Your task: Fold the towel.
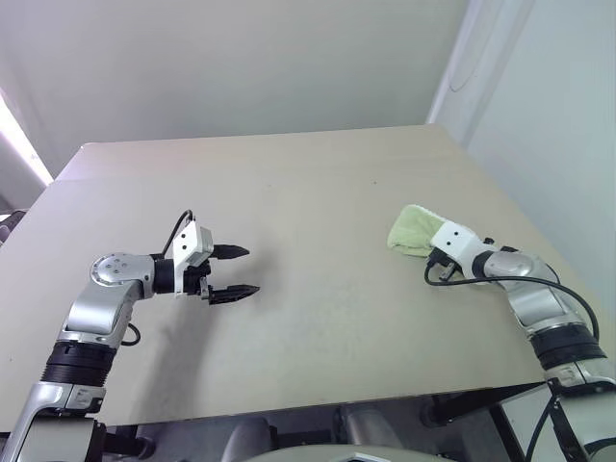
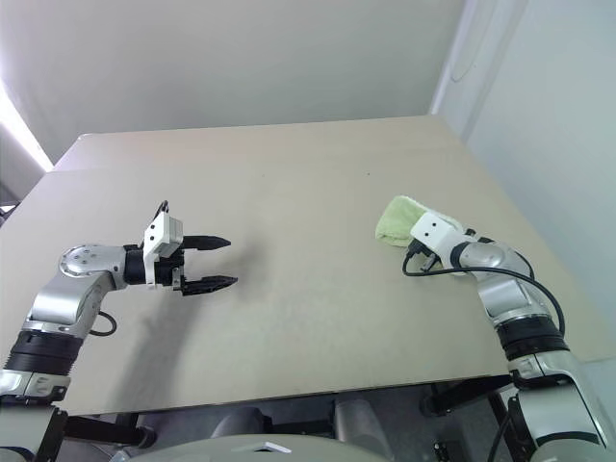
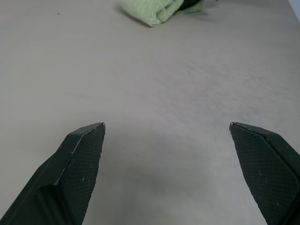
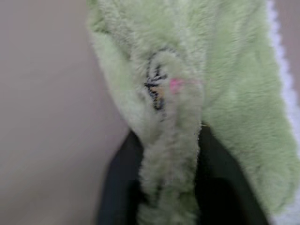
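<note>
- The towel (image 1: 412,231) is lying bunched up on the bench (image 1: 308,192), well to the right of the left end effector (image 1: 238,270).
- The left end effector is hovering over bare bench, fingers spread wide apart.
- The right end effector (image 4: 168,187) is sitting at the towel, a fold of cloth lying between its black fingers (image 4: 119,187).

You see a lime-green towel (image 4: 225,70) with a whitish stitched edge and small black and pink embroidery, on your plain beige table (image 1: 308,192). Your gripper fingers (image 3: 79,164) are black with fine cross-hatched texture.
</note>
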